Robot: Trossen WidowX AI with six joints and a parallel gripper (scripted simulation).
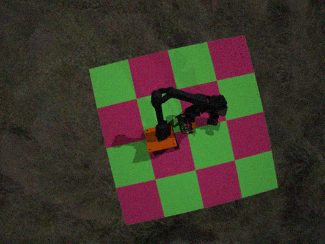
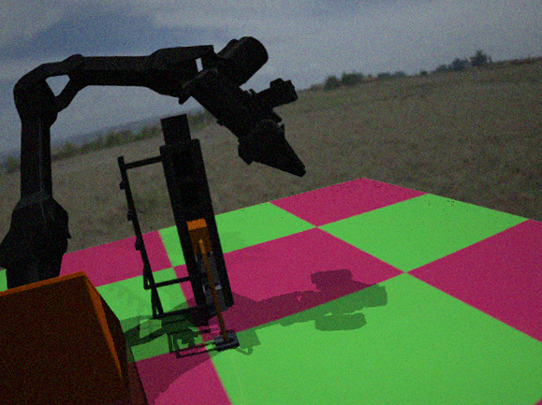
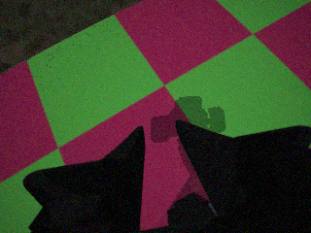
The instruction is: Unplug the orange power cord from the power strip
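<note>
Barely begun: gripper (image 2: 292, 167) part-open, empty, high above; orange plug (image 2: 197, 228) apparently seated in power strip (image 2: 192, 211) below.

The gripper (image 2: 292, 165) hangs in open air, well above the checkered mat (image 2: 413, 276). Beside it stands the tall power strip (image 2: 192, 211) — a thin rack (image 2: 138, 239) to its left.

From above, the arm (image 1: 191, 99) hides most of the power strip (image 1: 185, 123).
</note>
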